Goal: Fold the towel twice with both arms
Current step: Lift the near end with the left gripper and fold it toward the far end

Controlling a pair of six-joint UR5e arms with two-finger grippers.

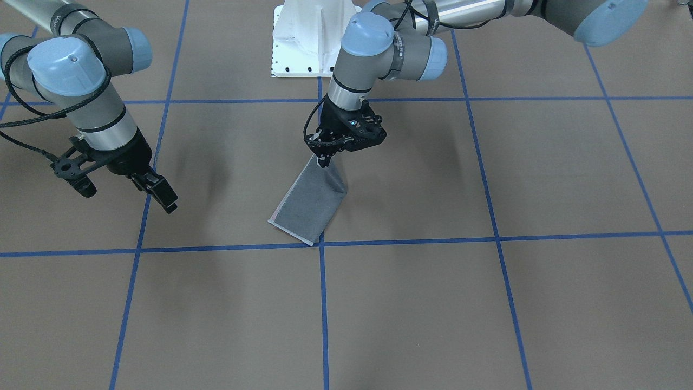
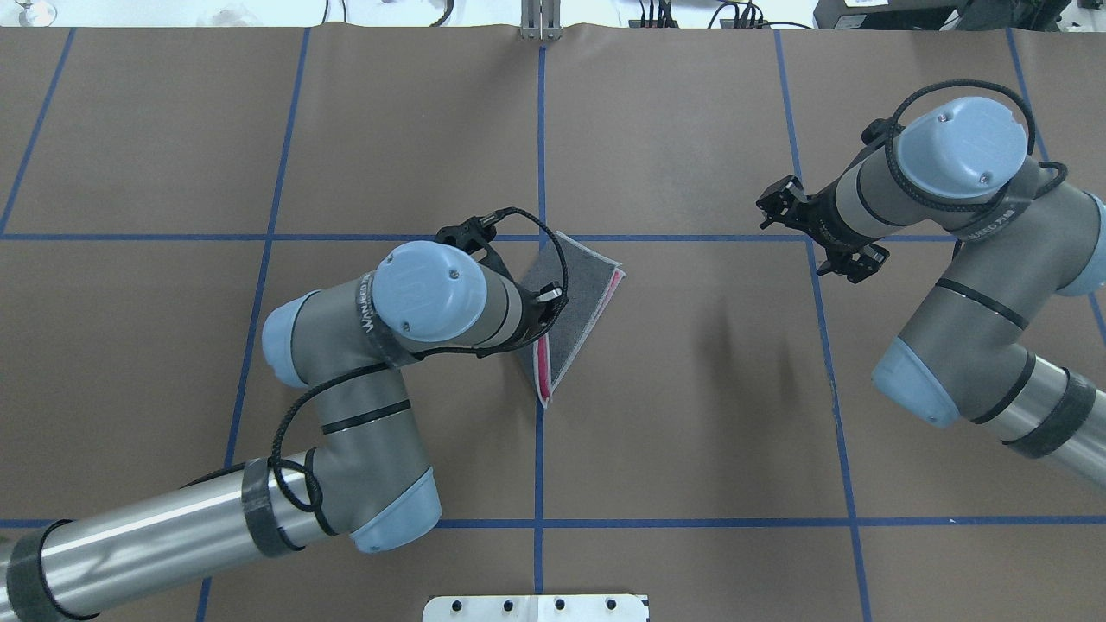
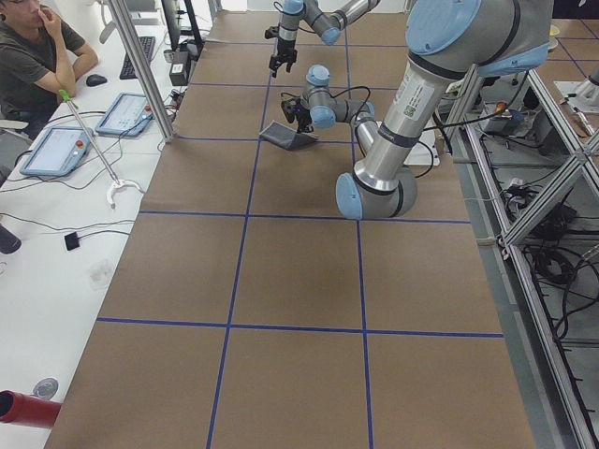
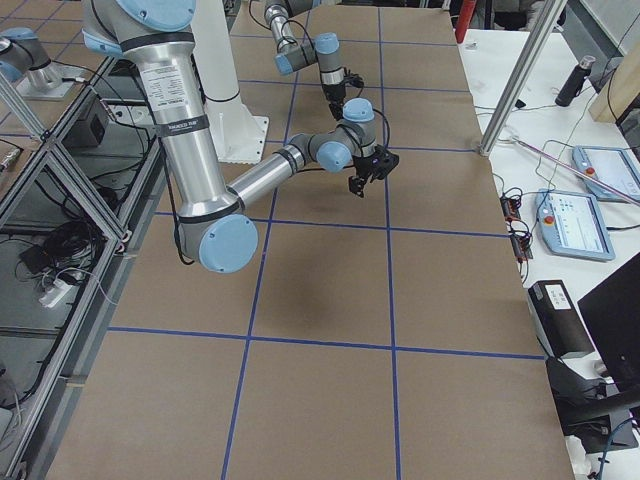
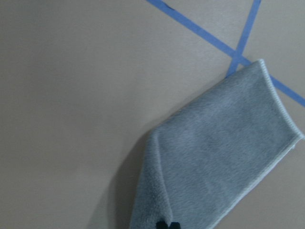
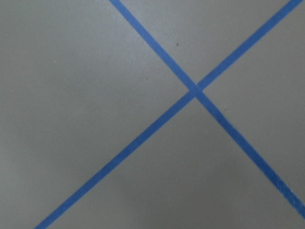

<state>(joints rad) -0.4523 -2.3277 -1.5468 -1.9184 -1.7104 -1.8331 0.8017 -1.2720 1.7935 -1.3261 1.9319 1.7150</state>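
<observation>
The towel [image 1: 311, 203] lies near the table's middle, folded, with its dark grey face up and a light stitched edge. Pink shows along its open edges in the overhead view [image 2: 542, 367]. My left gripper [image 1: 324, 161] is shut on the towel's near corner and holds that corner raised, while the far end rests on the table. In the left wrist view the grey towel [image 5: 224, 157] slopes away from the black fingertips [image 5: 167, 225]. My right gripper [image 1: 127, 194] hangs open above bare table, well off to the side. The right wrist view shows only crossing tape.
Blue tape lines [image 1: 323, 303] divide the brown table into squares. The white pedestal base [image 1: 308, 43] stands at the robot's side. A person [image 3: 33, 56] sits at a desk with tablets [image 3: 56, 150] beyond the table's far edge.
</observation>
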